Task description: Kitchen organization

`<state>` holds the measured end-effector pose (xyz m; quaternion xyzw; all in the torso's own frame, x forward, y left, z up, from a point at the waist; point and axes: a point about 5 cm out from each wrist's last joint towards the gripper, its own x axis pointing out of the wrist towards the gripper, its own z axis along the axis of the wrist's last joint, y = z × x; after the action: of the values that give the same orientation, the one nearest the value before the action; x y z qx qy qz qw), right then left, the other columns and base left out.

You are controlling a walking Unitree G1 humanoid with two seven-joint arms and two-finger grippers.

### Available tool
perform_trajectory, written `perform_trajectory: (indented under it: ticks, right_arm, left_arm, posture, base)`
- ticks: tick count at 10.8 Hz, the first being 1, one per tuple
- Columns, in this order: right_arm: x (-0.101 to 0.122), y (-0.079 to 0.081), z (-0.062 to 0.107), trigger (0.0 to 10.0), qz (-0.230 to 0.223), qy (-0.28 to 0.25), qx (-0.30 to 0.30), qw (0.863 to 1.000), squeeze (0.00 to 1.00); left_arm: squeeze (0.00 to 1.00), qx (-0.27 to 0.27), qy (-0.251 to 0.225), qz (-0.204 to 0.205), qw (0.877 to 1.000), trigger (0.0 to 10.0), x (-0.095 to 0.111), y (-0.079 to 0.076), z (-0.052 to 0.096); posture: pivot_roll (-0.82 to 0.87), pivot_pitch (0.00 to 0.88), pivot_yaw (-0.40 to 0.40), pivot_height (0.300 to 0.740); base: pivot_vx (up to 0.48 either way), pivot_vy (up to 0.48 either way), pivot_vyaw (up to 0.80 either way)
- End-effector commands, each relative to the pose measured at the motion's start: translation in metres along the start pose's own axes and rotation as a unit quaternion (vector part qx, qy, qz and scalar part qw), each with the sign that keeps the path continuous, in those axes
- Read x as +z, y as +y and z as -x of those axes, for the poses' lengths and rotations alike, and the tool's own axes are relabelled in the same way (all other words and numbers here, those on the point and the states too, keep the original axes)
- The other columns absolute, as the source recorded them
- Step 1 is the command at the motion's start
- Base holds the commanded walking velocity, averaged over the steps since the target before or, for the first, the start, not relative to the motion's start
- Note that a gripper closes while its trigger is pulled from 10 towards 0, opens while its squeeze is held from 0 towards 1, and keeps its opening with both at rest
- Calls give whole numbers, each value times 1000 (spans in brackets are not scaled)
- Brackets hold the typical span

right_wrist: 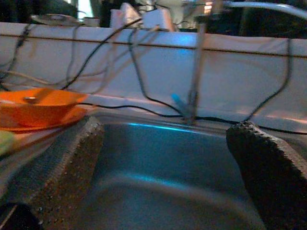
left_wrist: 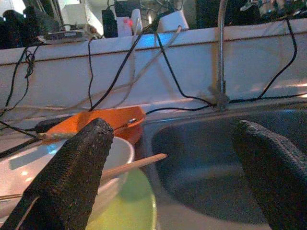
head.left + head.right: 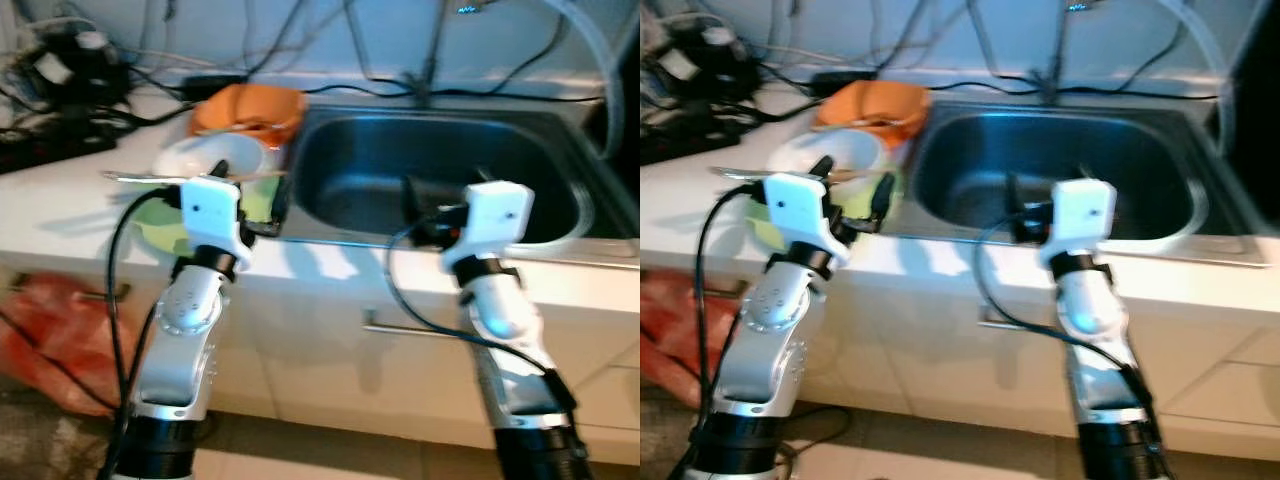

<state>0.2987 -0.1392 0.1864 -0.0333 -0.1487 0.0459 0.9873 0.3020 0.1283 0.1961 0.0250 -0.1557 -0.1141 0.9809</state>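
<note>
Steel makes up the sink (image 3: 560,150), set into a white counter (image 3: 70,200). Just left of the sink sit the dishes: an orange bowl (image 3: 250,110) at the back, a white bowl (image 3: 210,155) in front of it, and a green plate (image 2: 129,206) under the white bowl. A wooden stick (image 2: 136,164) lies across the white bowl. The left gripper (image 2: 177,177) is spread wide near the dishes, holding nothing. The right gripper (image 1: 168,177) is spread wide over the sink, holding nothing. Black cables (image 3: 380,75) run along the wall.
</note>
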Motion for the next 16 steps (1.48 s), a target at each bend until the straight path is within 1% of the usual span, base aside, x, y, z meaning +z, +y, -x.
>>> perform_trajectory:
  ticks: [1, 2, 3, 4, 6, 8, 11, 13, 16]
  right_arm:
    - [0, 7, 0, 10000, -2, 0, 13, 1000, 0]
    - [-1, 8, -1, 10000, -2, 0, 15, 1000, 0]
    - [0, 9, -1, 10000, -1, -1, 16, 1000, 0]
    - [0, 9, -1, 10000, 0, -2, 17, 1000, 0]
    - [1, 9, -1, 10000, 0, -4, 19, 1000, 0]
    - [1, 9, 0, 10000, -1, -4, 19, 1000, 0]
    - [4, 12, 0, 10000, 4, -13, 28, 1000, 0]
    - [2, 12, 0, 10000, 4, -11, 27, 1000, 0]
    - [2, 14, 1, 10000, 3, -11, 27, 1000, 0]
  left_arm:
    - [0, 11, 2, 2, 1000, 10000, -1, 7, 1]
    - [0, 15, 1, 3, 1000, 10000, 0, 8, 1]
    - [0, 30, -6, -4, 1000, 10000, 3, 13, 1]
    - [0, 41, -9, -2, 999, 10000, 5, 17, -1]
    - [0, 40, -10, -2, 999, 10000, 6, 16, -2]
    - [0, 53, -7, 4, 999, 10000, 6, 20, -3]
    - [0, 53, -15, 2, 998, 10000, 10, 21, -5]
    - [0, 49, -9, 2, 999, 10000, 6, 19, -4]
    - [0, 41, -4, -2, 999, 10000, 5, 17, -4]
  posture:
    - [34, 17, 54, 740]
    - [33, 18, 53, 740]
    - [32, 19, 52, 740]
    - [33, 19, 52, 740]
    - [30, 19, 53, 740]
    - [30, 20, 55, 740]
    - [29, 22, 55, 740]
    - [30, 23, 58, 740]
    - [31, 25, 61, 740]
  base:
    - [0, 0, 0]
    - [0, 0, 0]
    - [0, 0, 0]
    - [0, 0, 0]
    - [0, 0, 0]
    - [0, 0, 0]
    - [273, 0, 0]
    - [289, 0, 0]
    - [295, 0, 0]
